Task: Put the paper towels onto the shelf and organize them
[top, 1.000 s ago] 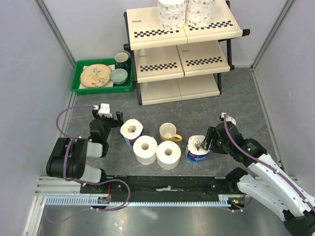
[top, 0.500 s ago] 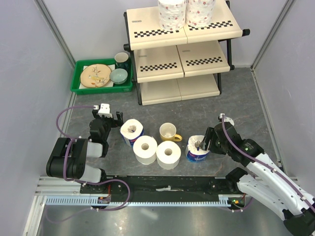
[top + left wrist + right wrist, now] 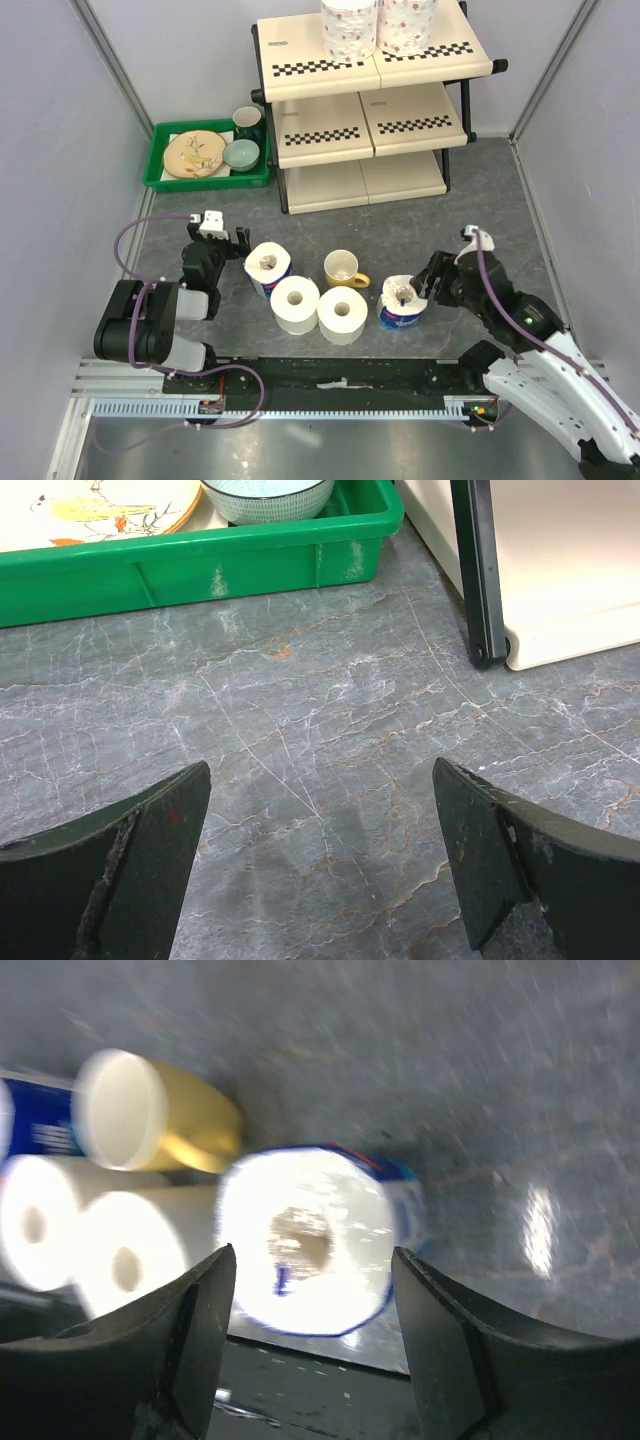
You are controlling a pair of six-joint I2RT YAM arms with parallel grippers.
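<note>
A lab test cell: grey partition walls (image 3: 50, 150), a metal rail (image 3: 330, 405) along the table edge

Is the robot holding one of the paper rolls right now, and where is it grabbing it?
The right gripper is close to a blue-wrapped paper towel roll, but is not holding it. The left gripper is open and holds nothing.

Grey marbled table (image 3: 480, 200) carries shelf (image 3: 362, 120), green tray (image 3: 160, 180), four rolls (image 3: 335, 305), yellow mug (image 3: 343, 268)

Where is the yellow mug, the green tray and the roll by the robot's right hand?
yellow mug (image 3: 342, 266), top view, inside of the cup.
green tray (image 3: 205, 182), top view, front wall.
blue-wrapped roll (image 3: 403, 313), top view, printed side.
</note>
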